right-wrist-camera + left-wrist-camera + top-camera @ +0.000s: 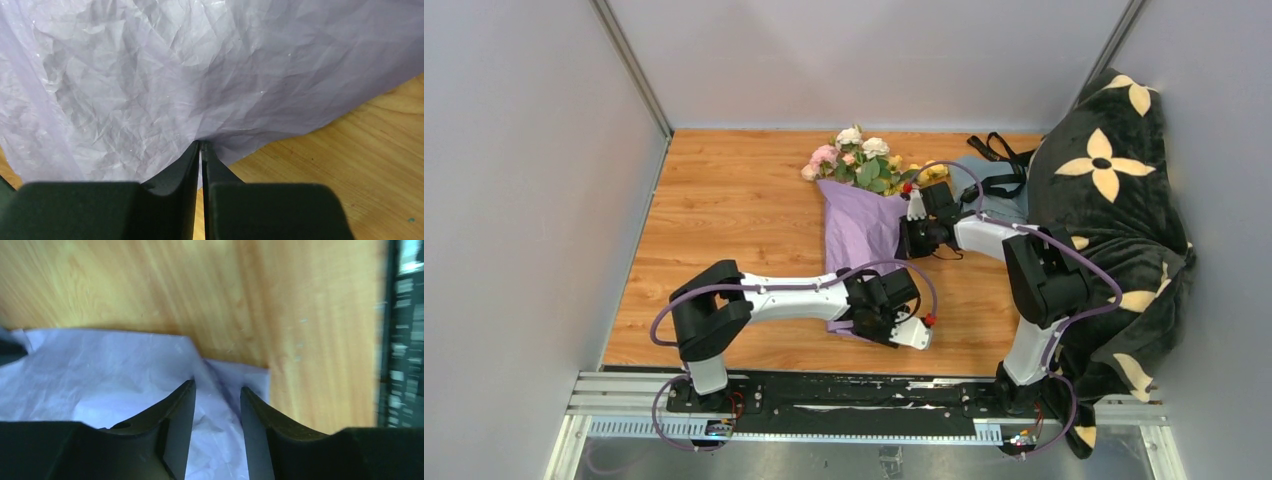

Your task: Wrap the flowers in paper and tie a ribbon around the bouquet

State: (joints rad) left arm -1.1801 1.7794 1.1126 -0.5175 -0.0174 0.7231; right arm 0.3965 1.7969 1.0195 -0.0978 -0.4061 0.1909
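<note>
Flowers far centre of table, stems in paper running nearward; ribbon far right, beside blanket.

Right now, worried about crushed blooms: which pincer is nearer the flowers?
Right. The right pincer pinches the edge of the paper just below the flowers; the left pincer stands open over the paper's near end, farther from them.

- No text, label, brand, number or sign is showing legibly in any view.
- In the left wrist view, pale marks are showing on the black base rail along the worktop's near edge. They are possibly print, but are blurring beyond reading.
</note>
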